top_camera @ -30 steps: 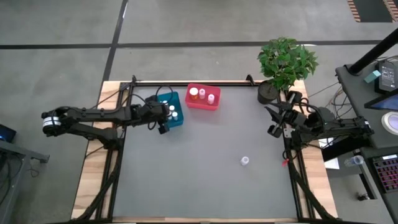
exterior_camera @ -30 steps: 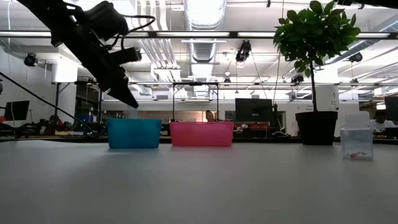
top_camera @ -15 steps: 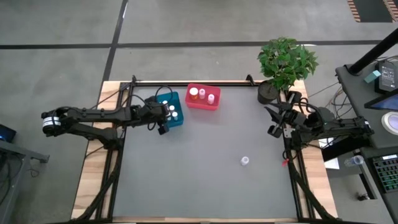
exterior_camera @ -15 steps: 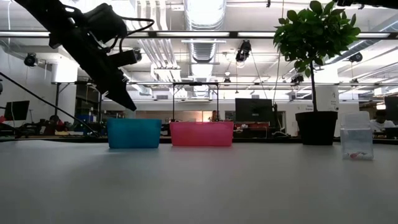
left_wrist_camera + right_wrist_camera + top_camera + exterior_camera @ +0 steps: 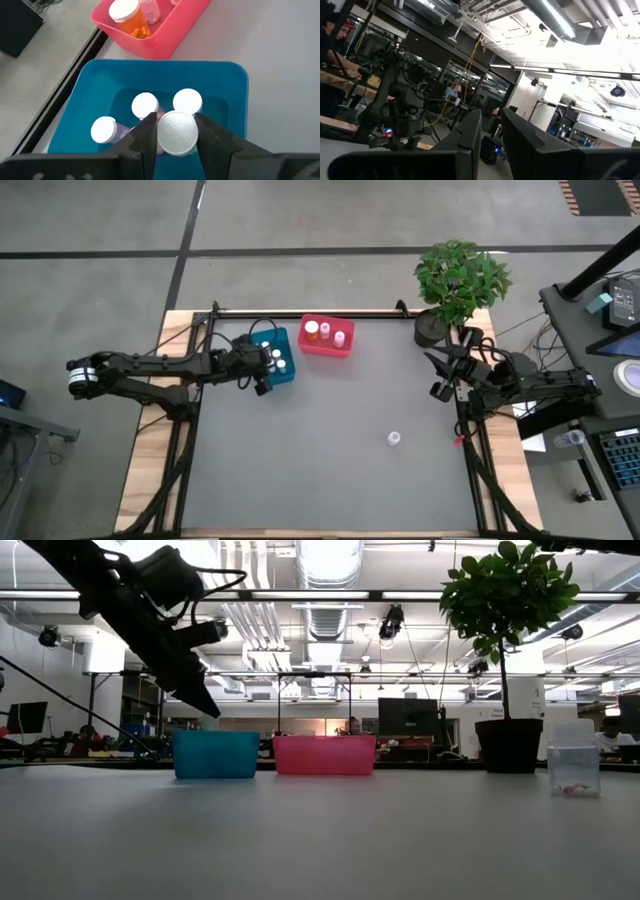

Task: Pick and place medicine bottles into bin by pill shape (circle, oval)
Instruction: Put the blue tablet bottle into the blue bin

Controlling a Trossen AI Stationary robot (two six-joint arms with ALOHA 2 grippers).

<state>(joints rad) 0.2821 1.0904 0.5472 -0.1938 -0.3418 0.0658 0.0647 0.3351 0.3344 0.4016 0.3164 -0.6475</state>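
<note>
One white-capped bottle point(image 5: 177, 133) clamped between left fingers point(image 5: 144, 140), above blue bin point(image 5: 235, 90)

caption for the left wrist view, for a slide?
Left end effector holds a white-capped medicine bottle over the blue plastic bin.

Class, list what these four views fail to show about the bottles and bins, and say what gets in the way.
- Pill shapes: too small in the high view; in the left wrist view white caps cover the bottles in the blue bin.
- Bin contents, low view: the walls of the blue bin and pink bin hide them.
- Lone bottle: its pills are too small to tell.
</note>
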